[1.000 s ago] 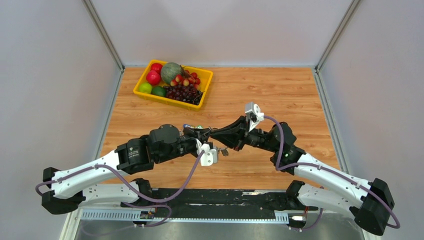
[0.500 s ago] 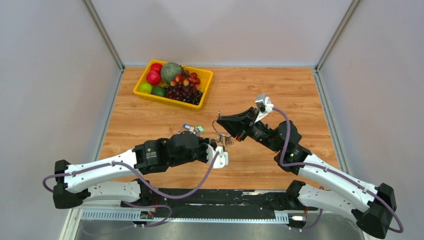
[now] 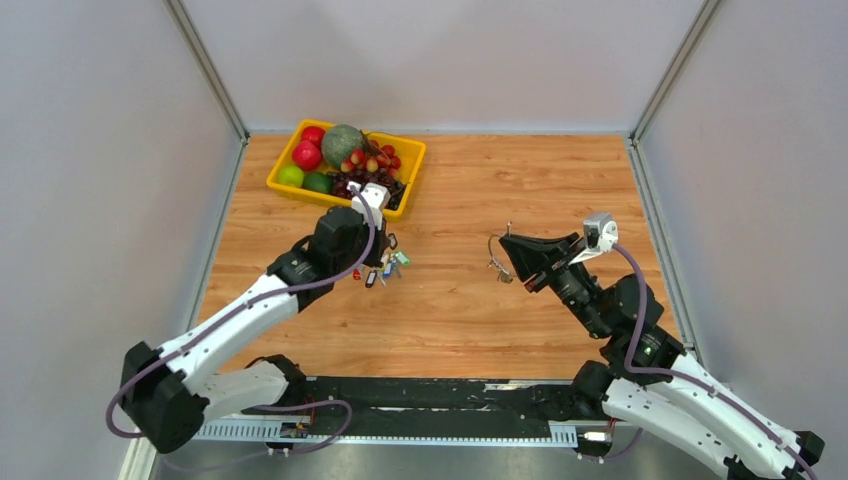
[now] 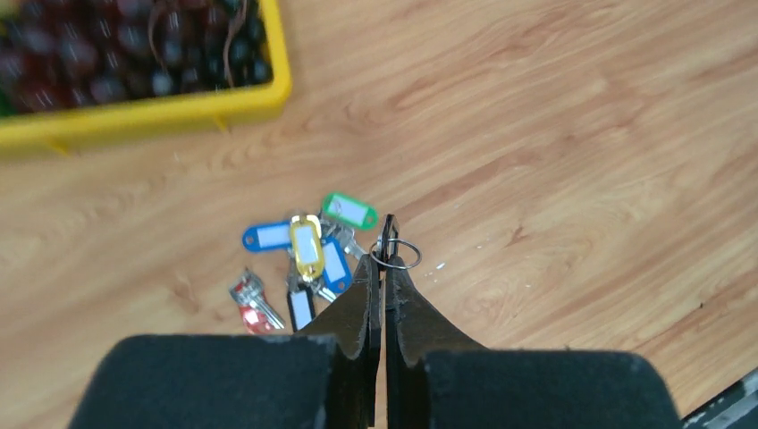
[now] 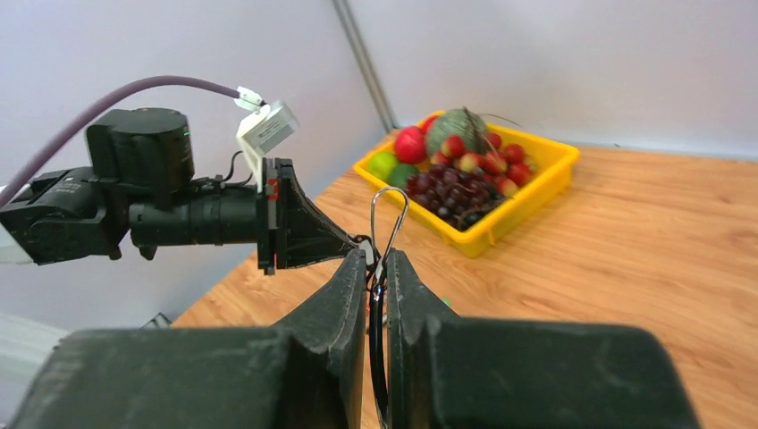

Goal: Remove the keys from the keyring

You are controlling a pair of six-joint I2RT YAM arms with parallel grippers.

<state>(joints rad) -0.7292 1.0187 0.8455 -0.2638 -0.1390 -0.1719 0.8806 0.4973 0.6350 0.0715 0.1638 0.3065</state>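
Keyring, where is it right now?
In the top view the keyring is right of centre, pinched in the right gripper, well apart from the loose keys lying near the yellow tray on the left.

Open tabletop (image 3: 450, 300) at centre — fruit tray (image 3: 283, 160) and keys (image 3: 385, 268) crowd the far left.

We tally two grippers: the left gripper (image 4: 383, 259) and the right gripper (image 5: 380, 264). One wire keyring (image 5: 390, 219). One small split ring (image 4: 399, 255). On the table (image 4: 581, 134), six tagged keys (image 4: 305, 243) by our count: two blue, one green, one yellow, one red, one black. One yellow tray (image 4: 143, 112), holding two red apples (image 3: 307, 155), two green fruits (image 3: 291, 175), one melon (image 3: 342, 143) and one grape bunch (image 3: 345, 186).
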